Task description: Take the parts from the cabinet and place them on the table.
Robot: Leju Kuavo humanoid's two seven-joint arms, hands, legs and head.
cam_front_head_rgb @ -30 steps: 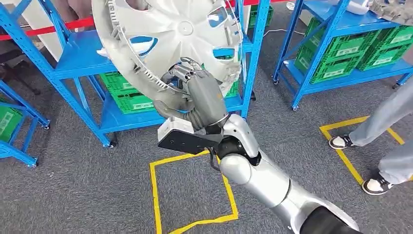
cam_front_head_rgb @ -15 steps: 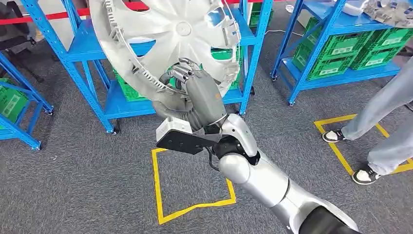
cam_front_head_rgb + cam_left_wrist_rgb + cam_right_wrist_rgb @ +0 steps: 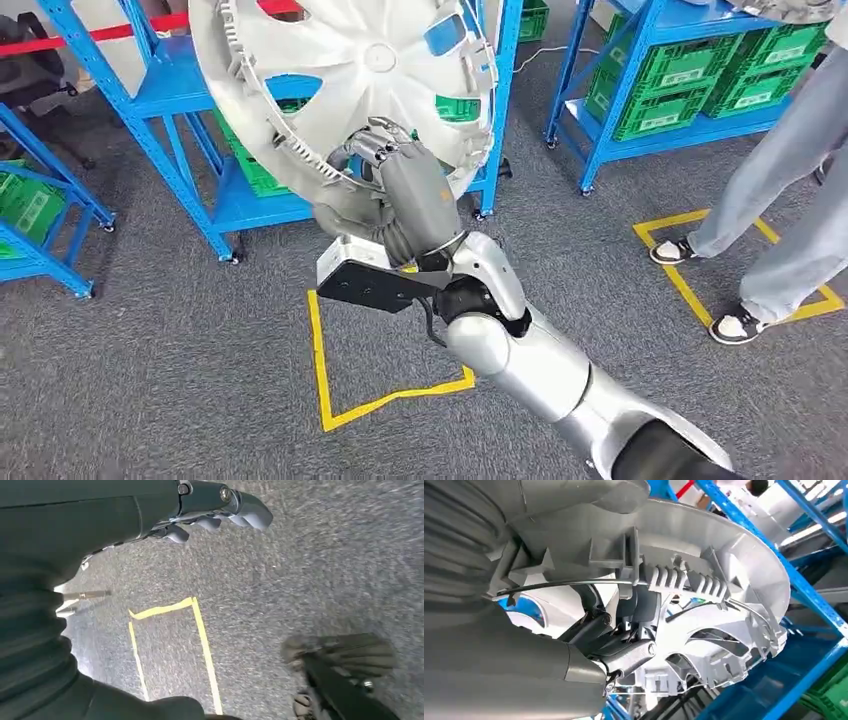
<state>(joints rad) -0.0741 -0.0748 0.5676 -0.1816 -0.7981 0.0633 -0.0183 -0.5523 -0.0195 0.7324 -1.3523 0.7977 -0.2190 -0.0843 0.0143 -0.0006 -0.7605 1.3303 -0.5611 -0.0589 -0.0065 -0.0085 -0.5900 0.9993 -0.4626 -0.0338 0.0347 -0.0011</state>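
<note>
One white wheel cover [image 3: 350, 75]. Three blue shelving racks: one in the middle [image 3: 170, 85], one at the left [image 3: 45, 225], one at the right [image 3: 650, 140]. Two yellow floor squares [image 3: 385, 395] [image 3: 700, 270]. Two sneakers [image 3: 672, 250] [image 3: 735, 325].

Warehouse or workshop, blue steel racks [image 3: 165, 95], green crates [image 3: 690, 75], taped floor squares [image 3: 330, 400]

The big wheel cover [image 3: 350, 90] in the right hand [image 3: 400, 190] sits just in front of the blue rack [image 3: 170, 110], close to its posts. A person's legs [image 3: 780, 220] stand off to the right. The grey floor [image 3: 150, 380] on the left is open.
</note>
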